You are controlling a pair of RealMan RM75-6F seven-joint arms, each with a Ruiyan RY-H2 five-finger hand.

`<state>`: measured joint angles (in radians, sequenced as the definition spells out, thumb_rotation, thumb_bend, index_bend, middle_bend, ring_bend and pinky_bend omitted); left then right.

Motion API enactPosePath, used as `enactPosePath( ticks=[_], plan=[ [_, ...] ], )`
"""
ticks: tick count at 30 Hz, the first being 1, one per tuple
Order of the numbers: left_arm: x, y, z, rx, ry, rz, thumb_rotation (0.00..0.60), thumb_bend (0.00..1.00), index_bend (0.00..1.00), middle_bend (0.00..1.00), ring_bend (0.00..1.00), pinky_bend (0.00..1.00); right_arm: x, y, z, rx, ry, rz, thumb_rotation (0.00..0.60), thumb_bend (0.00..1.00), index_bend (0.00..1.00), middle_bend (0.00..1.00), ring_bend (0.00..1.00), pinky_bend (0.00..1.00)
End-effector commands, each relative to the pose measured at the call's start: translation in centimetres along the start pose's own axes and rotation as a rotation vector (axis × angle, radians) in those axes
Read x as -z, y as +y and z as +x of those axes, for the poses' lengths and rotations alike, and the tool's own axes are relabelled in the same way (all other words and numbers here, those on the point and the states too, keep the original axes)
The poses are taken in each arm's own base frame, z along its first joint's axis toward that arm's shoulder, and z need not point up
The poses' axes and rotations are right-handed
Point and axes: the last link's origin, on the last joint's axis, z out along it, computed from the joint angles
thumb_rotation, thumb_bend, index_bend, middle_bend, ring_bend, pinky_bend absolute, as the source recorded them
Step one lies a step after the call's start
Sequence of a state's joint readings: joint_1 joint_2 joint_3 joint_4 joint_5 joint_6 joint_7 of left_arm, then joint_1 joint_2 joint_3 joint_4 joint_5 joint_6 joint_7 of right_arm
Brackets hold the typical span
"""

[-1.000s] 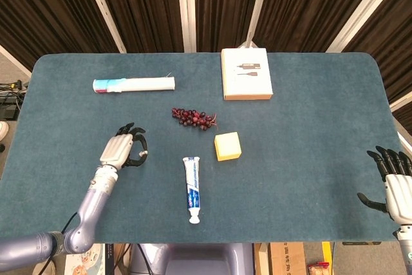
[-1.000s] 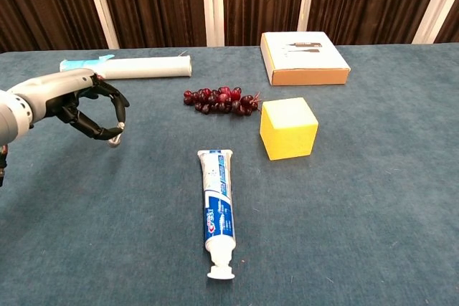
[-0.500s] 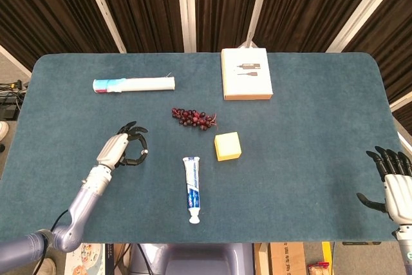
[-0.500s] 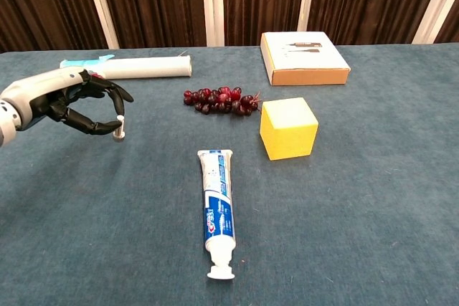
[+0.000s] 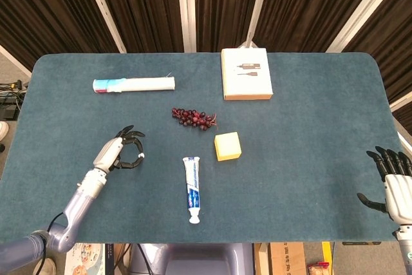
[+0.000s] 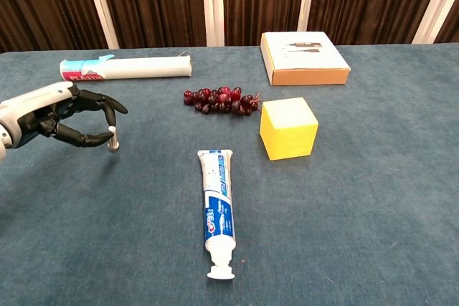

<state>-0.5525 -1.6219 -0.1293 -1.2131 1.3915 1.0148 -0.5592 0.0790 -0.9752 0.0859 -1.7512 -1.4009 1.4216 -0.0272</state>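
Toothpaste tube (image 6: 217,211) lies flat on table (image 5: 309,133), cap toward robot, untouched. Left hand (image 5: 121,151) hovers beside it, fingers (image 6: 90,138) curled, holding a small white peg. Right hand (image 5: 391,181) spread, idle. Judged: holding stage.

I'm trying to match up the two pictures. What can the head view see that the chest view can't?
Only the head view shows the right hand, open at the table's right edge, the left forearm, and the whole table with the floor around it. Only the chest view shows the sides of things: the yellow block as a cube and the box with its brown side wall. Both show the left hand with a small white peg in its curled fingers, the toothpaste tube, the grapes and the long white roll.
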Motion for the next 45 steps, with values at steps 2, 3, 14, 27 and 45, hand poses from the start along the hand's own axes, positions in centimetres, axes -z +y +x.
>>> enactPosePath(
  ticks=[2, 3, 14, 27, 45],
  plan=[
    [0.1, -0.2, 0.0, -0.001, -0.016, 0.004, 0.6, 0.53, 0.59, 0.23, 0.0, 0.0, 0.0, 0.0, 0.0, 0.0, 0.0, -0.001, 0.6, 0.15, 0.16, 0.11, 0.08, 0.0],
    [0.1, -0.3, 0.0, 0.001, -0.019, 0.005, 0.6, 0.53, 0.59, 0.23, 0.0, 0.0, 0.0, 0.0, 0.0, 0.001, 0.001, -0.001, 0.6, 0.15, 0.16, 0.11, 0.08, 0.0],
    [0.5, -1.2, 0.3, 0.024, -0.034, 0.007, 0.6, 0.53, 0.59, 0.22, 0.0, 0.0, 0.0, 0.0, 0.0, 0.0, 0.0, 0.0, 0.6, 0.15, 0.16, 0.11, 0.08, 0.0],
    [1.0, -2.5, 0.7, 0.025, -0.057, 0.014, 0.6, 0.51, 0.55, 0.21, 0.0, 0.0, 0.1, -0.1, 0.0, -0.005, -0.002, 0.006, 0.6, 0.15, 0.16, 0.11, 0.08, 0.0],
    [1.8, -3.8, 1.4, -0.022, -0.107, 0.03, 0.6, 0.42, 0.21, 0.1, 0.0, 0.0, 0.0, -0.1, 0.0, -0.016, 0.005, 0.001, 0.6, 0.15, 0.16, 0.11, 0.08, 0.0]
  ],
)
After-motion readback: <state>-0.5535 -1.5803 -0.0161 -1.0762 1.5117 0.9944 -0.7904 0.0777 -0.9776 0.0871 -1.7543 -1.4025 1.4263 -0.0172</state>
